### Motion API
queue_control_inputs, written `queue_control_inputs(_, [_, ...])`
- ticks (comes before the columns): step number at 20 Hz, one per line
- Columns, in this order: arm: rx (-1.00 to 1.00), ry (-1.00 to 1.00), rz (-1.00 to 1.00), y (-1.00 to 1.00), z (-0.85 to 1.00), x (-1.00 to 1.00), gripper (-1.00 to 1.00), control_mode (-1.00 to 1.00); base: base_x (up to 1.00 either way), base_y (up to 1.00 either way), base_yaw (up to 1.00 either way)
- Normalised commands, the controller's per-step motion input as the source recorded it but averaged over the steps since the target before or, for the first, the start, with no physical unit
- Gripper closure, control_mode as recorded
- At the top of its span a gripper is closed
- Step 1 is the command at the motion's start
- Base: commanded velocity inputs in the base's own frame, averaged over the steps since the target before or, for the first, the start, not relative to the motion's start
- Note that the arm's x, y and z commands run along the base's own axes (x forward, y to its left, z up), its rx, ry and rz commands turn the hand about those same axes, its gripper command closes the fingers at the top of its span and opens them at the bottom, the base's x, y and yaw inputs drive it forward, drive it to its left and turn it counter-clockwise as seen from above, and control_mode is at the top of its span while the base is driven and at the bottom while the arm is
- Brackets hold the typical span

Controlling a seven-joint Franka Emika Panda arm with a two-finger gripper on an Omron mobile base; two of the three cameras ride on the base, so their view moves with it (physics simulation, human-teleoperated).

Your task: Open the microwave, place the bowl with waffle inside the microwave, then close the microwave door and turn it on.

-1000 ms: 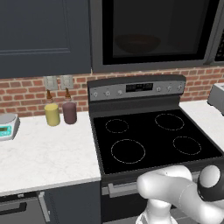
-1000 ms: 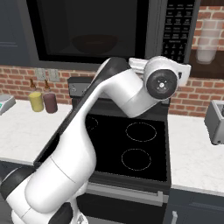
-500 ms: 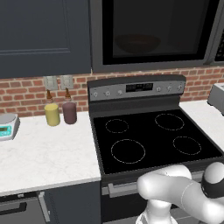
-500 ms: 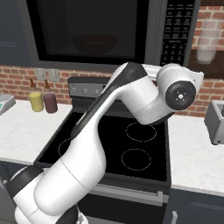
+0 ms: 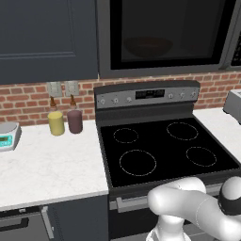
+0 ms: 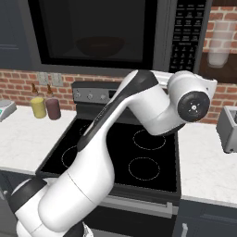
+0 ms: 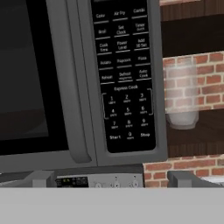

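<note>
Facing the microwave, tool wide open, empty

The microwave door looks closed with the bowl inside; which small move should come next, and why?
Probably move the open gripper forward toward the Start button on the keypad. The microwave door is shut, the bowl sits behind its glass, so only switching on remains.

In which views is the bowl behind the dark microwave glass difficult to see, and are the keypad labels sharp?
Left base view: the small reddish-brown bowl is dim behind the black glass microwave door. Right base view: same, slightly clearer. Hand view: the black keypad labels look soft, barely readable.
</note>
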Motion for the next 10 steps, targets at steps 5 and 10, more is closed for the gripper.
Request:
queue_control_inputs(5, [0.0, 0.0, 0.0, 0.0, 0.0, 0.03, -1.0, -1.0, 0.0, 0.0, 0.0])
queue_control_inputs(10, [0.0, 0.0, 0.0, -0.04, 0.0, 0.13, -1.0, -1.0, 0.0, 0.0, 0.0])
